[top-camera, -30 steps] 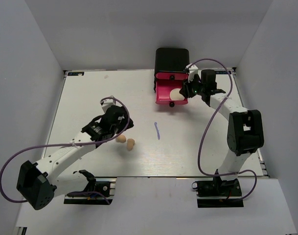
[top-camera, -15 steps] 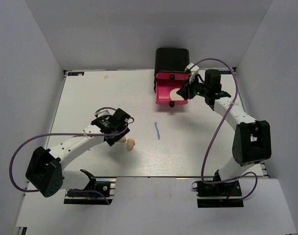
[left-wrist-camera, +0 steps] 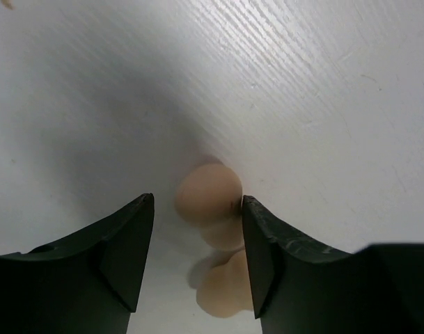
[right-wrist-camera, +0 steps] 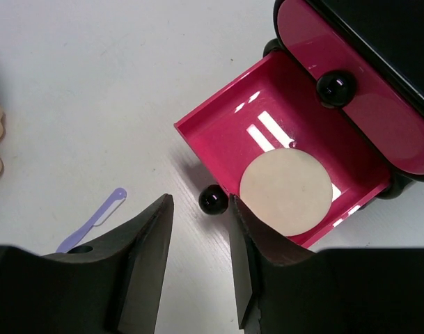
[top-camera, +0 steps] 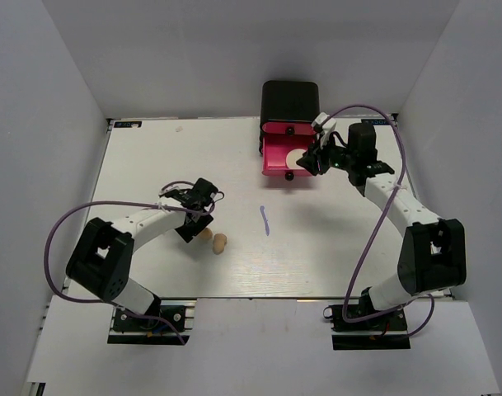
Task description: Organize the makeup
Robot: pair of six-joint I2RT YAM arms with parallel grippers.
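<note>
Looking through the left wrist camera, we see the left pincer (left-wrist-camera: 196,209) with its fingers (left-wrist-camera: 121,250) standing apart and a peach sponge (left-wrist-camera: 208,193) between the tips. The finger on the right of that frame touches the sponge's side. The finger on the left stands clear of it, so nothing is clamped. A second sponge (left-wrist-camera: 224,296) lies just below the first in that frame; we cannot tell whether the two touch.

From the top camera, this pincer (top-camera: 194,228) sits low over the white bench (top-camera: 143,157) at centre left, where both sponges lie. The thin purple stick (top-camera: 265,219) lies alone near the middle of the frame, well apart from them.

At upper right the right pincer (top-camera: 310,162) hovers at the open pink drawer (top-camera: 275,153) of the black box (top-camera: 289,101). Its fingers (right-wrist-camera: 138,264) are parted and hold nothing, and the drawer's black knob (right-wrist-camera: 213,200) shows in the gap beneath them. The round cream puff (right-wrist-camera: 286,191) lies flat inside that drawer. The upper drawer (right-wrist-camera: 358,104) is closed.
</note>
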